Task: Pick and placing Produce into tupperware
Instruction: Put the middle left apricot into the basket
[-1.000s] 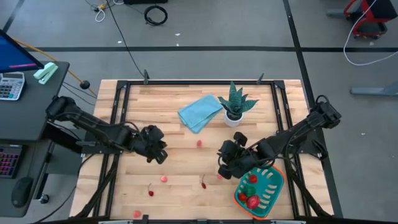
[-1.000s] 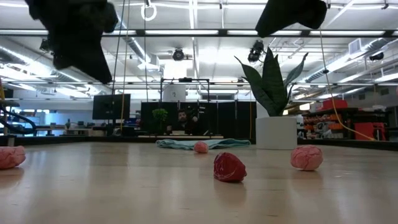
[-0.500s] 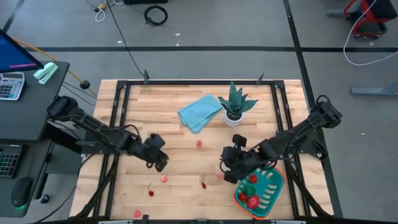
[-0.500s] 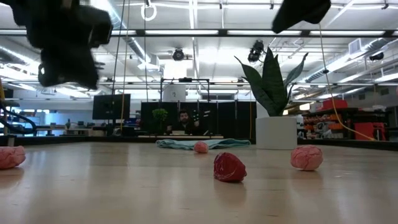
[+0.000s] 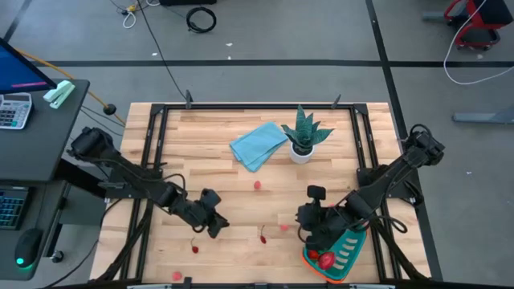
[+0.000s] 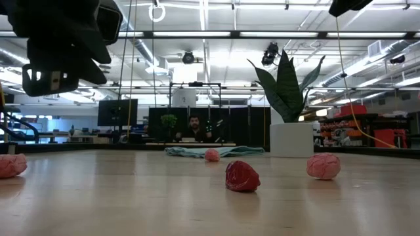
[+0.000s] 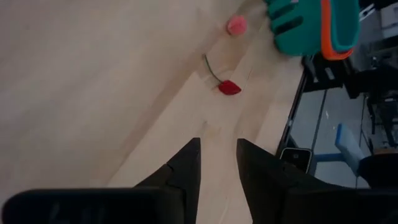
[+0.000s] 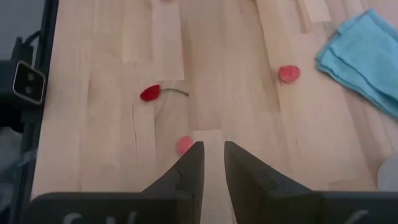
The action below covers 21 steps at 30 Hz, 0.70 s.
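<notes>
The teal tupperware [image 5: 341, 250] stands at the table's near right, with a red piece [image 5: 325, 260] inside it. Loose produce lies on the wood: a pink bit [image 5: 257, 185], a pink bit [image 5: 283, 227], a stemmed red piece [image 5: 263, 238], a red bit [image 5: 193, 249] and a pink bit [image 5: 177, 275]. My left gripper [image 5: 215, 223] hovers left of the stemmed red piece [image 7: 229, 88]. It is open with bare wood between its fingers [image 7: 188, 168]. My right gripper [image 5: 313, 229] hangs over the tupperware's left rim, its fingers [image 8: 190, 167] slightly apart with nothing between them.
A folded light blue cloth [image 5: 259, 145] and a white-potted spiky plant [image 5: 303, 135] stand at the far middle of the table. A dark frame [image 5: 152, 152] runs around the tabletop. A stemmed red piece and a pink bit lie between the two grippers.
My left gripper has gone down and toward the table's near edge and right, and it now covers the pink bit that lay near it. My right gripper has shifted toward the near right, over the tupperware's rim. The produce on the table has stayed in place.
</notes>
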Each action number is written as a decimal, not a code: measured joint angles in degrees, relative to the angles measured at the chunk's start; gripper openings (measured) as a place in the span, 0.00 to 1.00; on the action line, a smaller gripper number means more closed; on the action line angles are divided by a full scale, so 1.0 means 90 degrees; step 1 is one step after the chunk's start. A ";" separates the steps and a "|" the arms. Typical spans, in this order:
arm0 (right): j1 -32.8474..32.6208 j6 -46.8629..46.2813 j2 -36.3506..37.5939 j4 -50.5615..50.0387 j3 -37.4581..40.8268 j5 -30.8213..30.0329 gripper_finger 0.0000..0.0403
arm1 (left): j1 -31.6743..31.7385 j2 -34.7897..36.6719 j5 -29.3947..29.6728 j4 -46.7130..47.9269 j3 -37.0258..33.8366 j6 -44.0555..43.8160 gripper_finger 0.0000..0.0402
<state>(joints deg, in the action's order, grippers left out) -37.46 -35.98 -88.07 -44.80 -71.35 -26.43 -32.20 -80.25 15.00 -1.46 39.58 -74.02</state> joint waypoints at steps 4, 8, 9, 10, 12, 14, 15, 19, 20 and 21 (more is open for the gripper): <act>-0.0031 0.0238 0.0000 -0.0040 0.0000 0.0033 0.18 | -0.0096 -0.0274 0.0006 0.0033 0.0209 0.0132 0.25; -0.0029 0.0242 -0.0002 -0.0094 0.0000 0.0048 0.18 | -0.0218 -0.0496 0.0008 0.0436 0.0662 0.0495 0.23; -0.0029 0.0242 -0.0002 -0.0117 0.0000 0.0045 0.18 | -0.0264 -0.0543 0.0007 0.0693 0.0829 0.0666 0.23; -0.0029 0.0242 -0.0002 -0.0119 0.0000 0.0045 0.18 | -0.0296 -0.0599 0.0014 0.0992 0.1040 0.0850 0.22; -0.0026 0.0242 -0.0002 -0.0132 0.0000 0.0046 0.18 | -0.0345 -0.0676 0.0004 0.1857 0.1516 0.1165 0.21; -0.0026 0.0241 -0.0002 -0.0137 0.0000 0.0047 0.18 | -0.0393 -0.0762 0.0015 0.2946 0.2047 0.1407 0.19; -0.0026 0.0242 -0.0002 -0.0147 0.0000 0.0048 0.18 | -0.0417 -0.0826 0.0017 0.3446 0.2300 0.1457 0.19; -0.0026 0.0146 -0.0002 -0.0165 0.0000 0.0048 0.18 | -0.0594 -0.1070 -0.0083 0.4255 0.2884 0.1474 0.17; -0.0026 0.0130 -0.0002 -0.0163 0.0000 0.0046 0.18 | -0.0660 -0.1128 -0.0177 0.4235 0.2938 0.1474 0.17; -0.0026 0.0123 -0.0002 -0.0160 0.0000 0.0046 0.18 | -0.0730 -0.1197 -0.0239 0.4272 0.2974 0.1476 0.18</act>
<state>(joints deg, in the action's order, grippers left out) -37.69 -34.87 -88.09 -46.24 -71.35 -26.02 -38.77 -91.01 12.85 36.99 66.34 -60.74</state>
